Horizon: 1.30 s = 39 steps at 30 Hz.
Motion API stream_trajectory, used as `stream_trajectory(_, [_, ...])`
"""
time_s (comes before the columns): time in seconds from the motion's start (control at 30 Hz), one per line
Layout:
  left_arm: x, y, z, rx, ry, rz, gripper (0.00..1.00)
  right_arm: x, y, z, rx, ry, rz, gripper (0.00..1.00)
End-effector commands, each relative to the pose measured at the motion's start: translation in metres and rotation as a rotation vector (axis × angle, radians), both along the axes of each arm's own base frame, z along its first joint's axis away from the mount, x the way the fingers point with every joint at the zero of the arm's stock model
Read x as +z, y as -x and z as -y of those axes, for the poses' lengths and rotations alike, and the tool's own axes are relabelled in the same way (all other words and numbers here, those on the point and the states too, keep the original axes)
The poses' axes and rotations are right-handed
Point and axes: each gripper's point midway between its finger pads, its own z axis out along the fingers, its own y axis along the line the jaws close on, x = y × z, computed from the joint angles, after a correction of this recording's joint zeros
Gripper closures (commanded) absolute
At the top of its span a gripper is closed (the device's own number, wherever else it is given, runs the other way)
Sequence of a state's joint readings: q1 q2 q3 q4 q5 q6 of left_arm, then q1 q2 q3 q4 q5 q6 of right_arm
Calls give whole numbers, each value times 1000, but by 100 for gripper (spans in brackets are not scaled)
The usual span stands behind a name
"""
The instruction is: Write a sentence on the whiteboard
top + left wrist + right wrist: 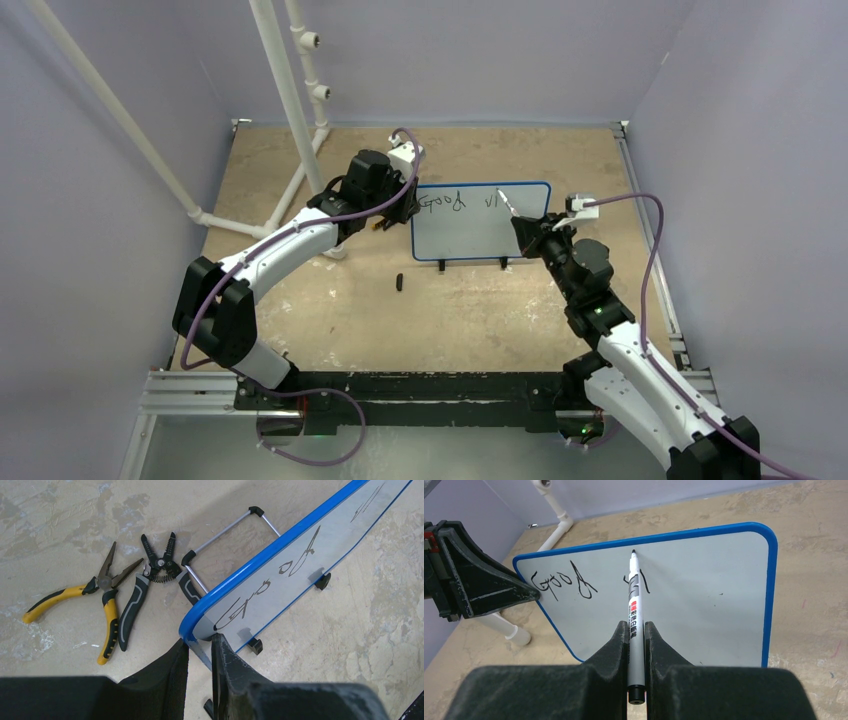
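The whiteboard (470, 235) stands on its black feet mid-table, blue-rimmed; it also shows in the left wrist view (300, 565) and the right wrist view (704, 605). The sentence (559, 582) reads "Good" plus two short strokes, "vi" (639, 582); it also shows in the top view (442, 203). My left gripper (200, 642) is shut on the board's left edge. My right gripper (635, 630) is shut on a grey marker (634, 605) with its black tip (633, 553) at the board's upper part, near the top rim.
Yellow-handled pliers (95, 597) and black wire strippers (150, 580) lie behind the board's left end. A white pipe frame (290, 110) stands at the back left. A small black cap (399, 282) lies on the table before the board.
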State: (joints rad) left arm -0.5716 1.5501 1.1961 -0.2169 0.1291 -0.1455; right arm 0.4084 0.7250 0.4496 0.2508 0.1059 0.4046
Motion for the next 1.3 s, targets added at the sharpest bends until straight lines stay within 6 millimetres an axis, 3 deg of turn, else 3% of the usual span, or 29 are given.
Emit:
stream_trajectory(0.0, [-8,-5,-7,20,-40,9,91,15,0,3,-18,-24,41,100])
stream_trajectory(0.67, [-8,-5,-6,19,-41,6,91,5,-4,3,-27,-12,7,100])
stream_trajectory(1.27, [-10,-5,-6,19,-41,4,92,8,-5,4,-33,-13,17,100])
